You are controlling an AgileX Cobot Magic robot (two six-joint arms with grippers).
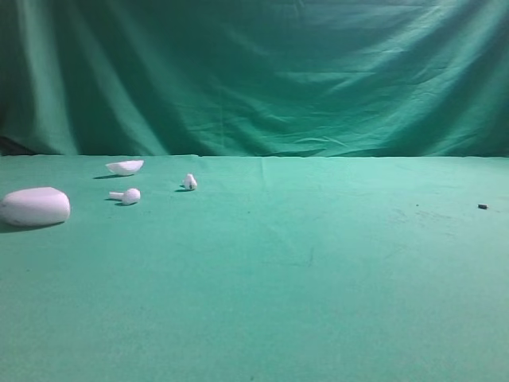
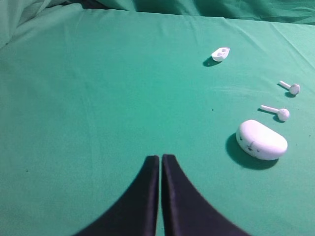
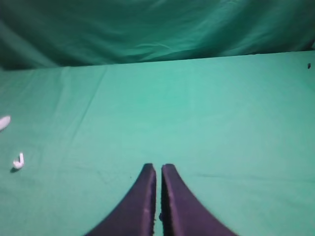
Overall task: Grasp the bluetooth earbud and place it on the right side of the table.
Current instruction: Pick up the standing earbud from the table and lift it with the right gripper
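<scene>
The bluetooth earbud [image 1: 189, 182] is a tiny white stubby piece lying on the green table [image 1: 286, 278], left of centre and towards the back. It also shows at the far right of the left wrist view [image 2: 291, 88] and low at the left of the right wrist view [image 3: 18, 161]. My left gripper [image 2: 160, 158] is shut with nothing in it, well short and left of the earbud. My right gripper [image 3: 158, 167] is shut and empty too, hovering over bare cloth far to the earbud's right. Neither gripper appears in the exterior view.
A large white rounded case [image 1: 33, 207] lies at the far left. Beside it is a white earbud with a round head and straight stem [image 1: 127, 196], and behind that a white shell-like lid [image 1: 126, 166]. A small dark speck [image 1: 482, 206] sits at the far right.
</scene>
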